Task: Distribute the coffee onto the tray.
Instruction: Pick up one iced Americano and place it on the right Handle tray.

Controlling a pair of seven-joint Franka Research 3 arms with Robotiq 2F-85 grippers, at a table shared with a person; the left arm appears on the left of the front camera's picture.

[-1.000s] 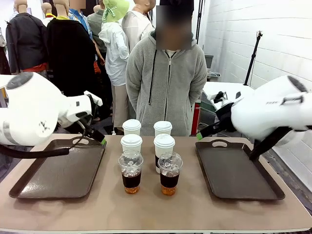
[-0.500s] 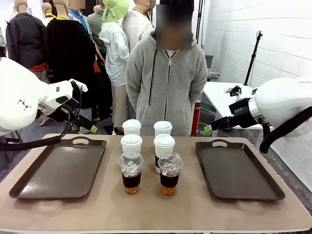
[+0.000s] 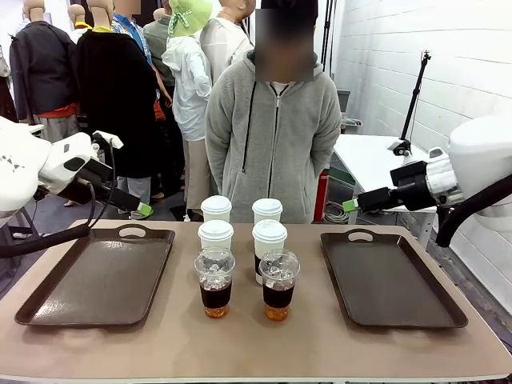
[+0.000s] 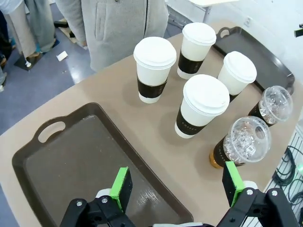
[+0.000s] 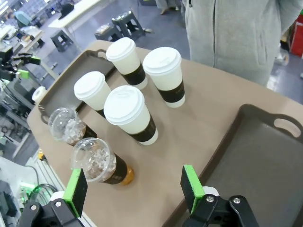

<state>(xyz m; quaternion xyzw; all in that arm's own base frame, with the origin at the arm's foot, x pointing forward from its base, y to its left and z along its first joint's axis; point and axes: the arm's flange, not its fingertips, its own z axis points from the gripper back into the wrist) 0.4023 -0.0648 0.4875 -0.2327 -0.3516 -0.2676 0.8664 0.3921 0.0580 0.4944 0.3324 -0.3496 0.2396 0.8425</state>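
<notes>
Left gripper (image 4: 176,184) and right gripper (image 5: 134,188) gape empty. The left should take the iced coffee (image 4: 242,140) at two o'clock — gripped low.

Cups (image 3: 269,240) are paper or clear plastic; trays (image 3: 96,288) glossy.

Both arms pulled back: L gripper (image 3: 142,210) up off L tray (image 3: 96,280), R gripper (image 3: 350,206) up from R tray (image 3: 392,288).
</notes>
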